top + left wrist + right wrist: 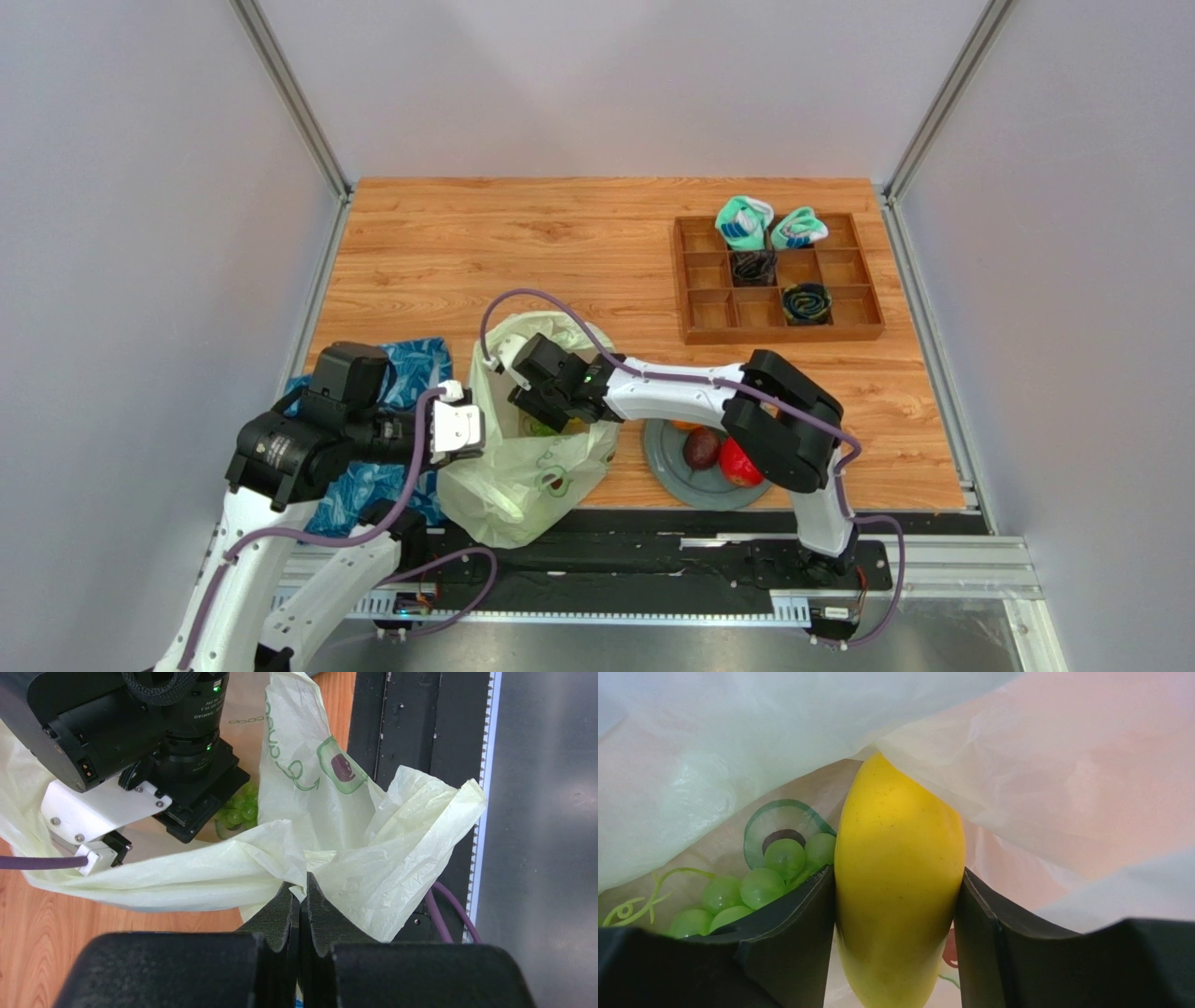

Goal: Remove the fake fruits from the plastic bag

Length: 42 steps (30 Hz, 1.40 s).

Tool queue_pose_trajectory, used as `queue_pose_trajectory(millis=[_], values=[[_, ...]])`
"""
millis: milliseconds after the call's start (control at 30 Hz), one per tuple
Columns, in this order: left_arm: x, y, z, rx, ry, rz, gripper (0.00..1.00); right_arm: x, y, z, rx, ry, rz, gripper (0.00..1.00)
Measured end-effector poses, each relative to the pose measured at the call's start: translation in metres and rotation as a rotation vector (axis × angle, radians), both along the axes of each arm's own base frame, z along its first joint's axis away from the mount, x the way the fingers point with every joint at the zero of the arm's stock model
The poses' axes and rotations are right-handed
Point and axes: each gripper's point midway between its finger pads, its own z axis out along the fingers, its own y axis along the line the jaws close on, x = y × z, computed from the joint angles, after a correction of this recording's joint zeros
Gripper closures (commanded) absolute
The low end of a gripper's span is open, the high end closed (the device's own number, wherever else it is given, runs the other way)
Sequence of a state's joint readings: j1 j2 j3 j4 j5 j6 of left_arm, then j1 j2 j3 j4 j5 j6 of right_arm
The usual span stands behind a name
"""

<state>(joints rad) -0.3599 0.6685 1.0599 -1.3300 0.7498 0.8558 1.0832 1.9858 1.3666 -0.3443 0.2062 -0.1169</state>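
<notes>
Illegible green lettering (246, 720) on plastic bag (393, 847)

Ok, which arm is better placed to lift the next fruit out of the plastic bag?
Right. The right end effector is inside the plastic bag, fingers on either side of the yellow mango. The left end effector is pinching the bag's edge, probably best left holding it.
</notes>
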Motion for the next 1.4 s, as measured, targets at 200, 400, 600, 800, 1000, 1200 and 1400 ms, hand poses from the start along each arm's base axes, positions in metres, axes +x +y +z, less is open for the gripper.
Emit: queue_pose_trajectory(millis=[200, 400, 600, 800, 1000, 1200, 1400], values=[[0.008, -0.002, 0.000, -0.007, -0.018, 0.020, 1.00, -0.011, -0.010, 0.012, -0.022, 0.018, 0.065, 0.90], [0.021, -0.001, 0.005, -0.008, -0.067, 0.054, 1.00, -0.034, -0.023, 0.061, 0.040, 0.048, 0.148, 1.00], [0.028, -0.002, 0.009, -0.019, -0.092, 0.075, 1.00, -0.059, -0.039, 0.100, 0.118, 0.115, 0.265, 1.00], [0.044, -0.004, 0.007, -0.024, -0.104, 0.128, 1.00, -0.076, -0.067, 0.138, 0.157, 0.204, 0.405, 1.00], [0.072, -0.007, 0.000, 0.000, -0.075, 0.188, 1.00, -0.081, -0.085, 0.204, 0.216, 0.152, 0.505, 0.99], [0.095, -0.007, -0.001, -0.001, -0.091, 0.264, 1.00, -0.111, -0.135, 0.218, 0.187, 0.060, 0.573, 0.99], [0.109, -0.002, 0.006, -0.005, -0.133, 0.325, 1.00, -0.135, -0.192, 0.146, 0.031, 0.127, 0.530, 0.99]])
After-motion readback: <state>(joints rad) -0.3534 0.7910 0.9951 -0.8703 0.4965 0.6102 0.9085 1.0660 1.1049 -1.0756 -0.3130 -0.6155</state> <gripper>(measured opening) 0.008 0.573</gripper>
